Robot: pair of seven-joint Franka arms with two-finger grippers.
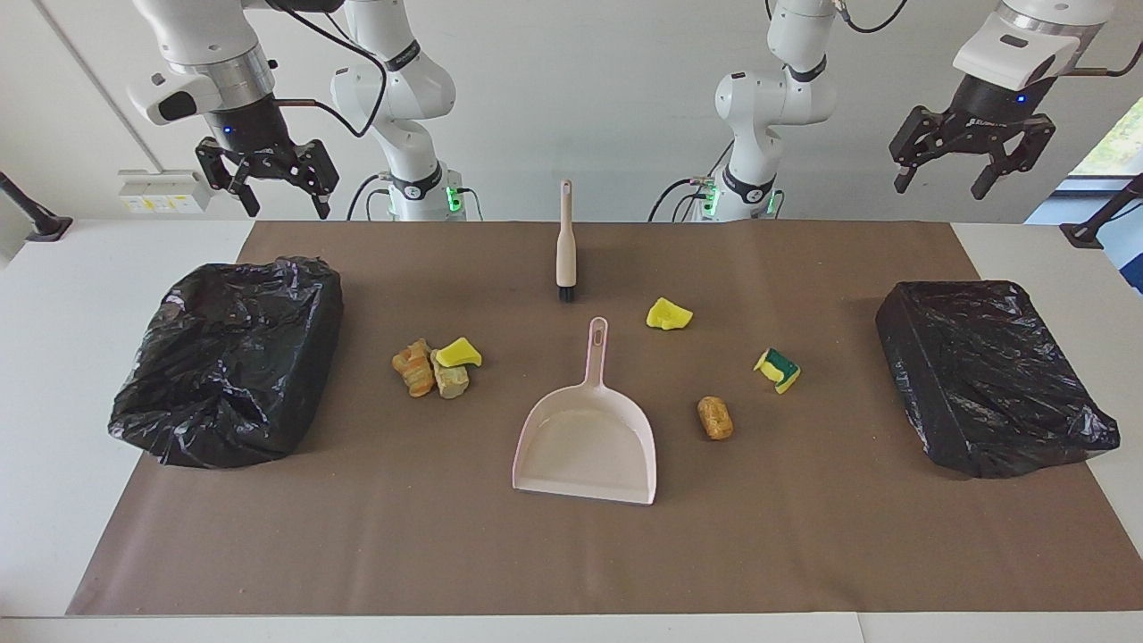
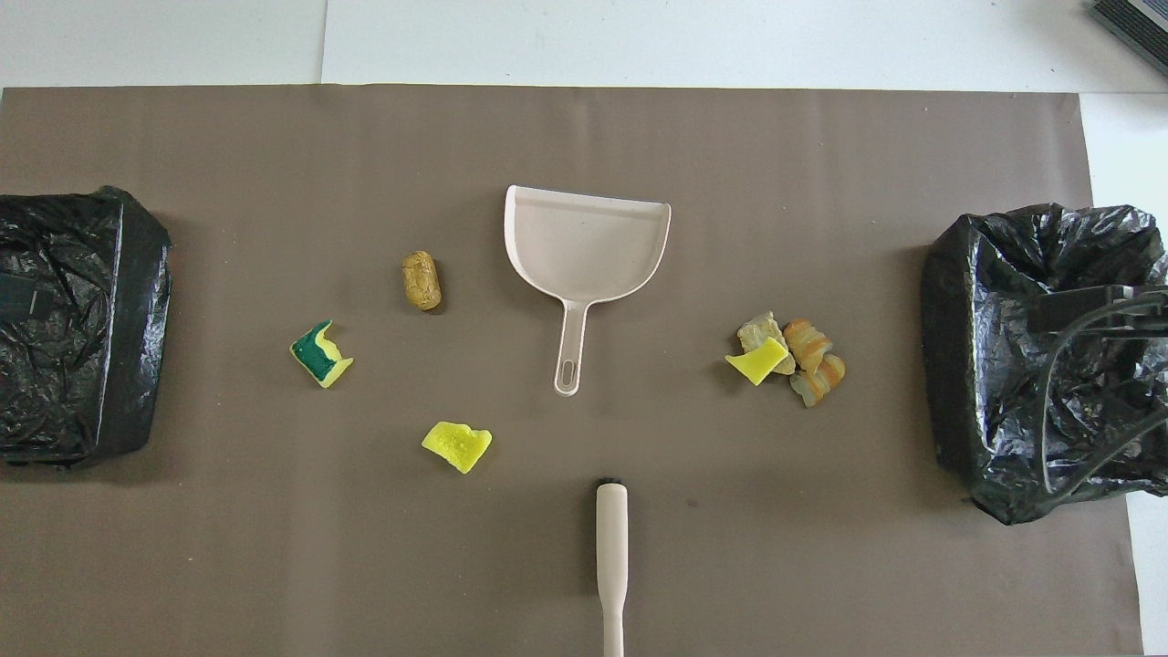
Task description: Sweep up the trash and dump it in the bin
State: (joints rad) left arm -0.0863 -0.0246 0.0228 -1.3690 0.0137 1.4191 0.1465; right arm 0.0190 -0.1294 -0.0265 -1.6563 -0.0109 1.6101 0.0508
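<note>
- We see the trash lying loose on the brown mat point(image 1: 571, 554) in the middle band of the frame: a clump of three scraps point(image 1: 436, 366) left of centre in the facing view, and three single pieces right of centre, namely a yellow sponge piece point(image 1: 669, 314), a yellow-green sponge piece point(image 1: 778, 370) and an orange-brown lump point(image 1: 714, 418).
- We find the pink dustpan point(image 1: 585, 442) at the centre, between the clump and the lump, handle pointing toward the top of the facing view.
- Just above its handle lies the brush point(image 1: 564, 246), bristles toward the dustpan.
- A black-bagged bin point(image 1: 228, 362) sits at mid left, another point(image 1: 991, 375) at mid right.
- The right pincer point(image 1: 268, 183) hangs released at upper left, above the tabletop point(image 1: 62, 357); the left pincer point(image 1: 969, 161) hangs released at upper right.
</note>
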